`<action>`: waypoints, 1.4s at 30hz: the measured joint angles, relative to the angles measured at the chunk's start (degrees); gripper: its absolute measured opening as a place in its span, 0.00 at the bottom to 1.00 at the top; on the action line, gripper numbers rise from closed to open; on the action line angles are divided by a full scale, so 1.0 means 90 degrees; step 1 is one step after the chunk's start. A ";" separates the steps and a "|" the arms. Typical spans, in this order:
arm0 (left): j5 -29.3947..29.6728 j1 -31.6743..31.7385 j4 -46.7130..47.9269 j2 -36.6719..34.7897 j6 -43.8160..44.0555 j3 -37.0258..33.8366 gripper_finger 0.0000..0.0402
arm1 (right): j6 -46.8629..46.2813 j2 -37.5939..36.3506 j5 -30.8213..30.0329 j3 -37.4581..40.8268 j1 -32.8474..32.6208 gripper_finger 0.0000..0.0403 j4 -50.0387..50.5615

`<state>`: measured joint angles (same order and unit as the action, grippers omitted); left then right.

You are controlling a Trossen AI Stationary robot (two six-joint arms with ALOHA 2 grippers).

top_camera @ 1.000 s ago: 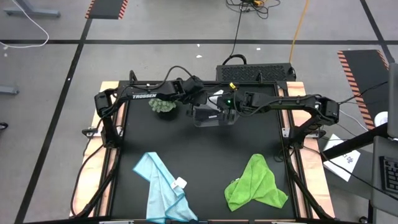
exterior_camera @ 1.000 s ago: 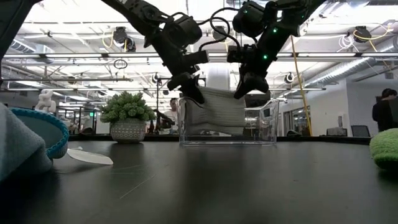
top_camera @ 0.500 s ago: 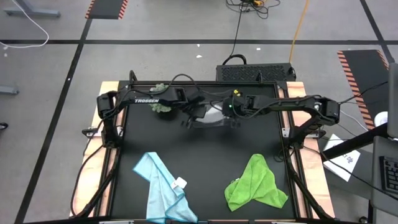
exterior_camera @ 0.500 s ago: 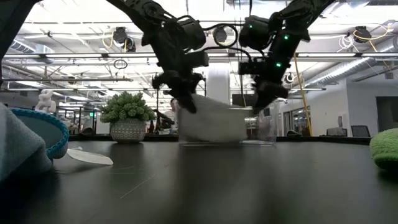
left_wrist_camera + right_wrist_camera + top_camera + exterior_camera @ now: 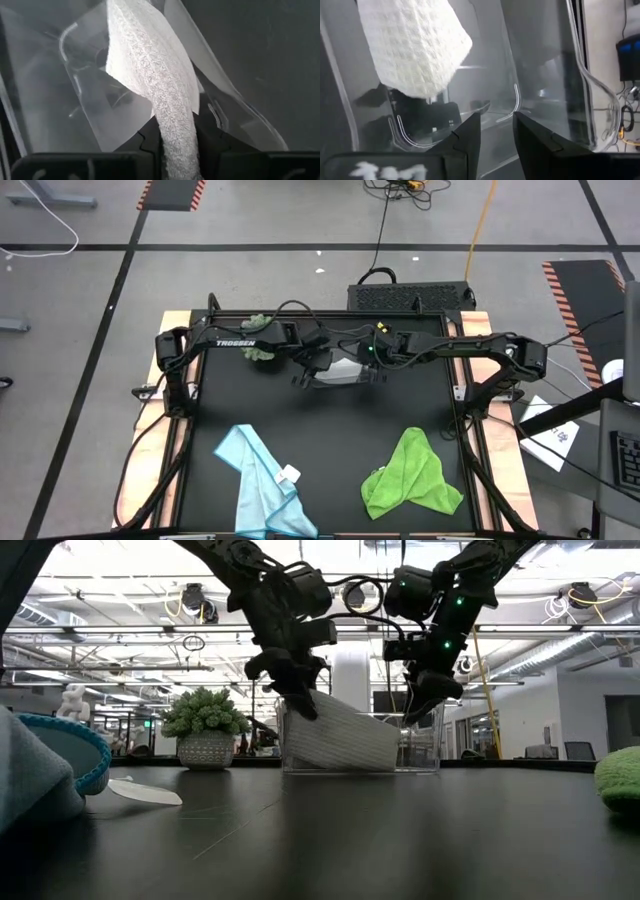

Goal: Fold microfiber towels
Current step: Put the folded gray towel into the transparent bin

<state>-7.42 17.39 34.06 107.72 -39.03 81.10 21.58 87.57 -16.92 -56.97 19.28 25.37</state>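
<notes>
High view: both arms meet over the clear plastic bin (image 5: 338,369) at upper centre of the black tabletop (image 5: 320,430). Folded white microfiber towel (image 5: 338,732) sits tilted inside it. Left pincer (image 5: 300,700) is clenched on the white towel's upper edge; right pincer (image 5: 420,705) is released, parted, above the bin's right wall. Light blue towel with white tag (image 5: 262,482) lower left, lime green towel (image 5: 412,473) lower right.

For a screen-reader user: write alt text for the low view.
A folded white towel leans tilted inside a clear plastic bin on a dark table, with the left gripper at its raised end and the right gripper open just above the bin. A potted plant stands alongside.
</notes>
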 joint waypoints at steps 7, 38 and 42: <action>-0.0004 -0.0005 -0.0218 -0.0075 0.0015 0.0002 0.21 | -0.0024 -0.0012 0.0049 0.0002 -0.0018 0.27 -0.0120; 0.1115 -0.0310 0.0657 -0.0410 -0.0137 0.0238 0.77 | -0.0493 -0.0024 0.0434 -0.0010 -0.0018 0.27 -0.0075; 0.1145 -0.0364 0.0770 -0.0848 0.0017 0.0476 0.79 | -0.0493 -0.0029 0.0418 -0.0015 -0.0016 0.27 -0.0114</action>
<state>2.89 14.11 40.99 100.09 -38.88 85.38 17.15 87.31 -13.16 -57.10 19.14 24.34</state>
